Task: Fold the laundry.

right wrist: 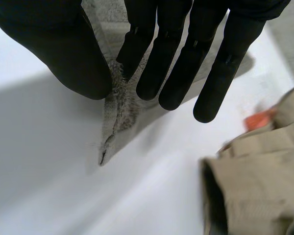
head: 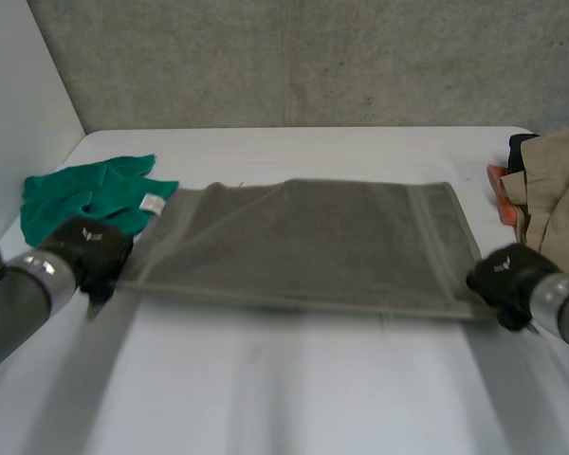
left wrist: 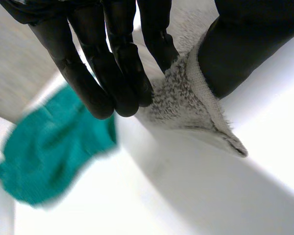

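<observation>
My left hand and right hand pinch the near corners of the grey towel; folding hardly begun, I judge.

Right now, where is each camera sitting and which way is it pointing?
Head view: between and behind the arms, looking down at the white table; both arms show, left hand and right hand at near corners of the grey towel.
Left wrist view: on that wrist, looking along the palm; its hand pinches a towel corner, green cloth past the fingertips.
Right wrist view: on that wrist, looking along the palm; its hand pinches the other corner, beige garment beside it.
Shared: the towel, in all three.
</observation>
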`<state>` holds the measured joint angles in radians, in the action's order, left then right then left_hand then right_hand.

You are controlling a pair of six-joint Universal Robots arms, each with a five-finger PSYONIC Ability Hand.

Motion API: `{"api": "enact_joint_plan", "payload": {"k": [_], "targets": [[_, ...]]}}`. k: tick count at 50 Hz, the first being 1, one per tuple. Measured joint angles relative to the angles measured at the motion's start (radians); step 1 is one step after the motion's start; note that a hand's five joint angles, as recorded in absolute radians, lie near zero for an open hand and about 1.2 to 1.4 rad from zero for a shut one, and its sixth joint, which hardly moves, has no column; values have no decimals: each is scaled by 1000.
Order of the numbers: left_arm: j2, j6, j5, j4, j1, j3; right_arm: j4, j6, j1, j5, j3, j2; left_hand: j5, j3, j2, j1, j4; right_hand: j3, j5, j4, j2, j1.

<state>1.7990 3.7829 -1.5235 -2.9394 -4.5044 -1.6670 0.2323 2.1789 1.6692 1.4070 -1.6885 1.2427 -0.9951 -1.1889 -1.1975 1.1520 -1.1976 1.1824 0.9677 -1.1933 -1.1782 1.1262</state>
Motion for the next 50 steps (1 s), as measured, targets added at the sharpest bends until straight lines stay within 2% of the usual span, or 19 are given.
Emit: {"api": "enact_joint_plan", "payload": {"k": [3,7,14,21,27,32,37,38,40,42,43,45,46,50], "targets": [[-40,36,15,105,-18,-42,98,-108,-38,-16,-24,25,0,0,0,0,0,0,0,0,0,0],[-58,78,46,191,-40,-73,165,-177,-64,-28,-27,34,0,0,0,0,0,0,16,0,0,0],[-18,116,73,206,-39,-14,120,-129,-42,-58,30,3,0,0,0,0,0,0,33,0,0,0],[106,87,47,78,9,179,-60,-1,17,-67,156,-96,0,0,0,0,0,0,43,-1,0,0],[284,44,3,-59,48,431,-270,80,60,-49,331,-247,0,0,0,0,0,0,43,-1,0,0],[433,31,-13,-89,70,623,-398,95,79,-40,465,-369,0,0,0,0,0,0,43,-1,0,0],[604,29,-23,-61,91,831,-496,96,94,-37,620,-509,0,0,0,0,0,-21,29,25,18,-10],[657,29,-24,-46,96,897,-518,95,99,-35,680,-562,127,138,163,-131,145,-235,-171,217,236,-204],[716,31,-25,-29,101,971,-532,95,104,-27,747,-620,356,367,396,-395,379,-493,-461,493,526,-489],[770,32,-29,-15,107,1045,-538,96,110,-6,830,-688,690,715,725,-776,719,-819,-783,807,837,-792],[794,32,-33,-11,109,1080,-537,98,112,9,870,-719,868,884,904,-933,908,-901,-871,907,911,-863],[813,32,-37,-9,111,1110,-534,101,113,20,895,-736,913,934,943,-958,956,-946,-908,951,952,-898],[836,31,-50,-9,112,1153,-521,114,115,52,956,-775,950,979,986,-962,998,-974,-920,977,967,-906],[840,22,-93,-12,110,1194,-469,176,114,101,1022,-792,950,980,991,-962,999,-975,-920,982,967,-906]]}}
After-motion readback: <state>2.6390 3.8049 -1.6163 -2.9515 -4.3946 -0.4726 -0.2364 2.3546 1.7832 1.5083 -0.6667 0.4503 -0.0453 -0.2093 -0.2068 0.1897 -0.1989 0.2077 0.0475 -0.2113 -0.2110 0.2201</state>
